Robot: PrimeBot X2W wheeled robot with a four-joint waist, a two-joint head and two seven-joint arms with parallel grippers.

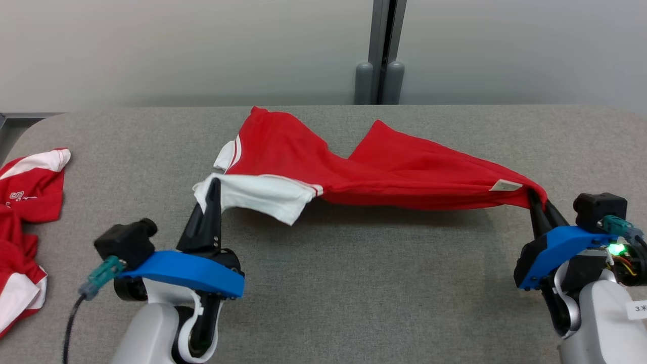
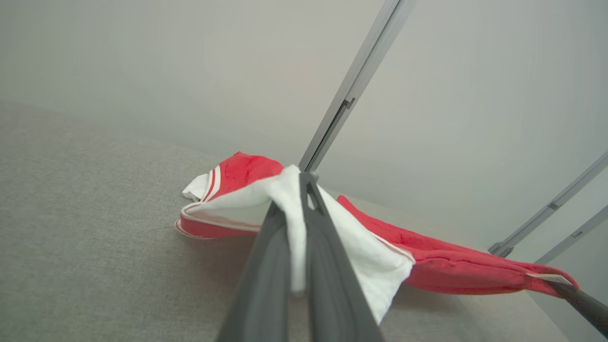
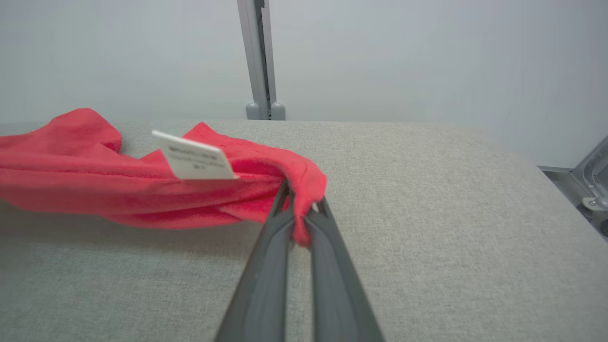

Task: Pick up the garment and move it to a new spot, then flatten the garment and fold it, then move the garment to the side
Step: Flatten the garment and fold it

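A red garment (image 1: 384, 167) with white sleeve panels stretches across the grey table (image 1: 354, 283), lifted at both near ends and sagging between them. My left gripper (image 1: 214, 187) is shut on the white sleeve (image 1: 263, 194); in the left wrist view the white cloth (image 2: 294, 223) runs between my fingers (image 2: 327, 266). My right gripper (image 1: 537, 198) is shut on the red hem near a white label (image 1: 505, 186). In the right wrist view the red cloth (image 3: 190, 199) wraps over my fingertips (image 3: 285, 209), with the label (image 3: 194, 162) sticking up. The far part of the garment lies on the table.
A second red and white garment (image 1: 22, 222) lies crumpled at the table's left edge. A grey wall post (image 1: 380, 55) stands behind the table's far edge. The right end of the table (image 3: 475, 213) drops off to a lower grey ledge (image 3: 574, 185).
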